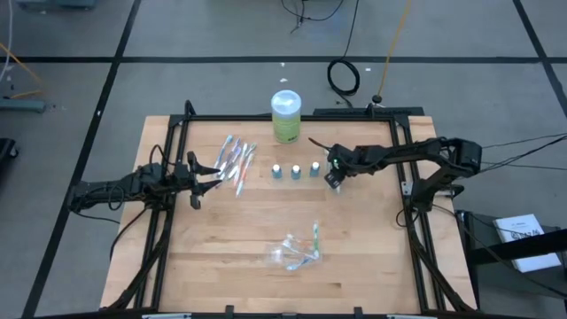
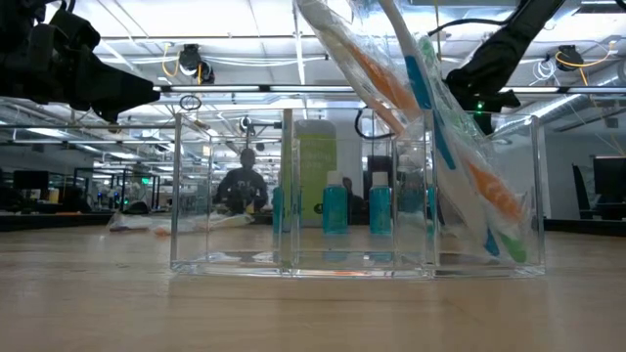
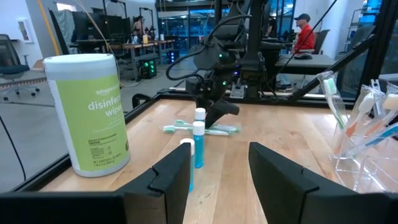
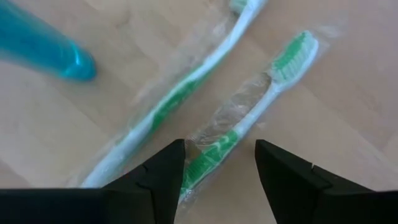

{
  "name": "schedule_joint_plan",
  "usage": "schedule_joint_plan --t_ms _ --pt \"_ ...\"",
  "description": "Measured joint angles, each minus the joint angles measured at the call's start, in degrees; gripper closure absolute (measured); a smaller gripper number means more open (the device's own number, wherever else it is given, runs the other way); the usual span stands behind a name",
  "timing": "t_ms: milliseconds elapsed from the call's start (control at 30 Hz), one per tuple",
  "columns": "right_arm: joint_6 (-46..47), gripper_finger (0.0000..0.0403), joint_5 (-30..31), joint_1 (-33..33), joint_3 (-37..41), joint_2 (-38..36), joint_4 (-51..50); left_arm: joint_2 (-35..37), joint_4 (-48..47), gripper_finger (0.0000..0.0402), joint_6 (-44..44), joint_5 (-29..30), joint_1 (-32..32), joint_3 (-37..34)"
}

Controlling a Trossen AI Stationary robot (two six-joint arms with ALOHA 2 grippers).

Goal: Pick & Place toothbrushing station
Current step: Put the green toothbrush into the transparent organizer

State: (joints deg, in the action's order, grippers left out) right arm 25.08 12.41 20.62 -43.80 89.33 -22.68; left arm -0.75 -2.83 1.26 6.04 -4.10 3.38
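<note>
A: Where is the right gripper (image 1: 334, 177)?

B: Seen from above, at about 2 o'clock from the middle of the surface (image 1: 213, 266), just beside the end of the row of three tubes (image 1: 296, 170). It hangs low over two wrapped green brushes (image 4: 249, 109) lying flat on the wood.

A: Its jaws?

B: Apart. One green brush runs into the gap between them, but neither finger clamps it.

A: And the left gripper (image 1: 205, 177)?

B: At 9 o'clock, level, jaws apart with nothing between them. It sits just beside the pile (image 1: 236, 162) of wrapped brushes at 10 o'clock.

A: The holder (image 1: 297, 254)?

B: Toward 6 o'clock, clear plastic with several compartments. In the low view, wrapped brushes (image 2: 469, 166) lean tilted in its right-hand compartment; the others look bare.

A: Anything else?

B: The wipes (image 1: 285, 115) stand upright at 12 o'clock, by the far edge, behind the tubes. The tubes stand upright too, apart from one another, between the pile and the right gripper.
</note>
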Motion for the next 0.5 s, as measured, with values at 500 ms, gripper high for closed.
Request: schedule_joint_plan --t_ms 500 --pt "-0.64 0.0354 -4.77 -0.04 0.10 0.06 -4.93 0.01 0.01 0.0236 0.00 -0.01 0.00 0.00"
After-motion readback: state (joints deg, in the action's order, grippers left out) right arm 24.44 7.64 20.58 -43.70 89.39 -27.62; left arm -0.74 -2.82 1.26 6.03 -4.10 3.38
